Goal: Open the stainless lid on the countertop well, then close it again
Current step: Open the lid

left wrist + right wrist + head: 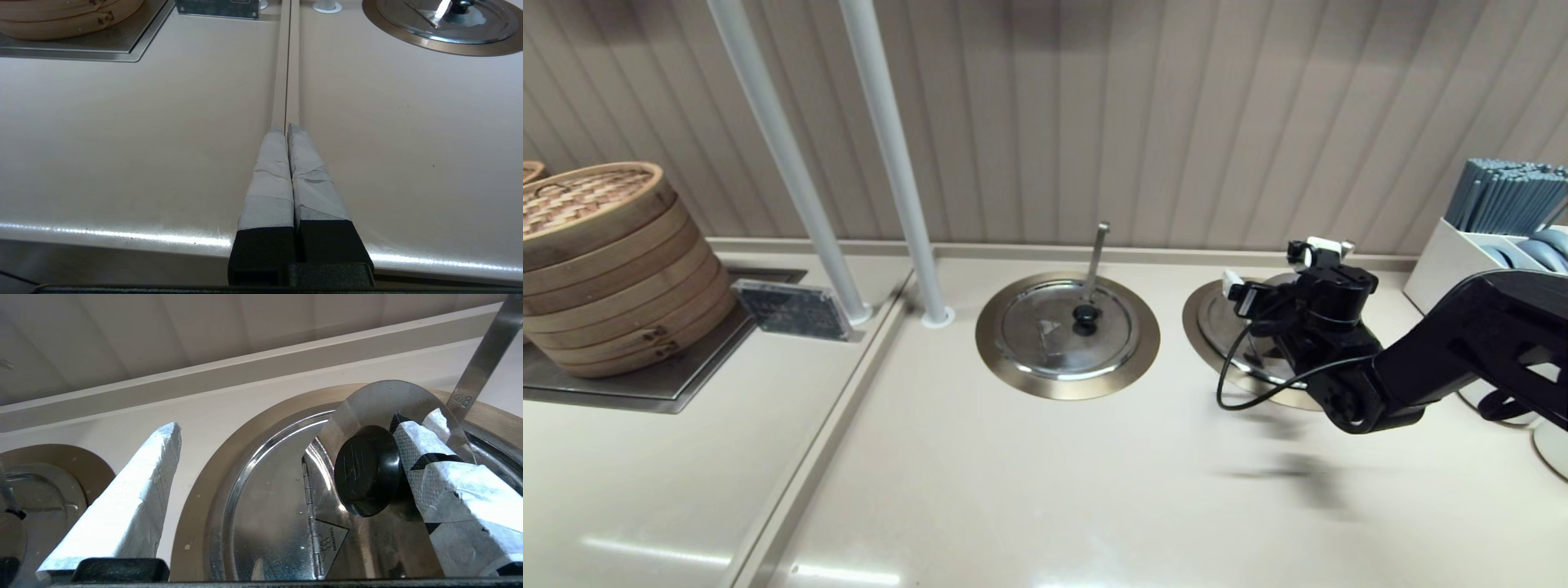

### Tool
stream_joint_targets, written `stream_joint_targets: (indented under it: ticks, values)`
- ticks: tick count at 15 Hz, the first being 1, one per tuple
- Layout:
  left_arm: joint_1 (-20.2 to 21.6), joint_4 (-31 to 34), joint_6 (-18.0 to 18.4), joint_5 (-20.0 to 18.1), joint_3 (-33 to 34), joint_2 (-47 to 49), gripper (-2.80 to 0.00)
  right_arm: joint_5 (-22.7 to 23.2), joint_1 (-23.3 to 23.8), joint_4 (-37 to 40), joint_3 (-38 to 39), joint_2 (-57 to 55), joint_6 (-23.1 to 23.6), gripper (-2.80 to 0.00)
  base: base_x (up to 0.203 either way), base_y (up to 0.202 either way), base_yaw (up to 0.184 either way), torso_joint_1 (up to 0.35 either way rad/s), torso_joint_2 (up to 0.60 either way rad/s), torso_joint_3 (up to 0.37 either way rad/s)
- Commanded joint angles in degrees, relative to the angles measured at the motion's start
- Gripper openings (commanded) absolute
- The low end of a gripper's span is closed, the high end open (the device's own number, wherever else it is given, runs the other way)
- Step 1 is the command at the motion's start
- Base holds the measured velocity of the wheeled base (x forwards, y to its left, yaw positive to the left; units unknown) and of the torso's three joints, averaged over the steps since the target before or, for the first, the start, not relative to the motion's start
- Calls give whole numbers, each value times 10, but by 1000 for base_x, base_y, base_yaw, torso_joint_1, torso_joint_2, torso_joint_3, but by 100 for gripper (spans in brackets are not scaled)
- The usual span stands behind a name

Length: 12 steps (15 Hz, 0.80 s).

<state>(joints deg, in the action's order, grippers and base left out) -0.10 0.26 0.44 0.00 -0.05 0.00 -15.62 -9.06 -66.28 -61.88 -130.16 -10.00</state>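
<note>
**Head view.** The right pincer hovers over the stainless lid, whose hinged flap is tilted up off the countertop well, on the right-arm side of the twin lid. The arm hides most of that lid and its knob. A pale-tipped utensil handle slants out by the pincer. The twin lid sits shut in its own ring, with an upright utensil handle behind its knob. A bamboo steamer stack stands well beyond the twin lid, toward the left arm's side of the bench.

**Left wrist view.** The left pincer is parked low over the bench seam, its taped fingers pressed together and holding nothing. The twin lid is well ahead of it.

**Right wrist view.** The right pincer is spread wide. One taped finger rests right beside the black knob, seemingly touching it; the other finger stands well apart, over the bench between the two rings. The lid's flap looks raised, with its hinge line visible next to the knob.

In my judgement the opening step has begun: the flap is already lifted. Next, the lid still needs closing again.
</note>
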Motion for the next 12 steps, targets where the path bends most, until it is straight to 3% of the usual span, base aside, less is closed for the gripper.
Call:
stream_joint_targets:
  ticks: [1,12]
  values:
    - [0,0,0,0,0,0,-280,-1,-8,0,6,0,-1,0,0,0,0,0,0,0]
    - [0,0,0,0,0,0,-280,-27,-66,-21,36,1,-1,0,0,0,0,0,0,0]
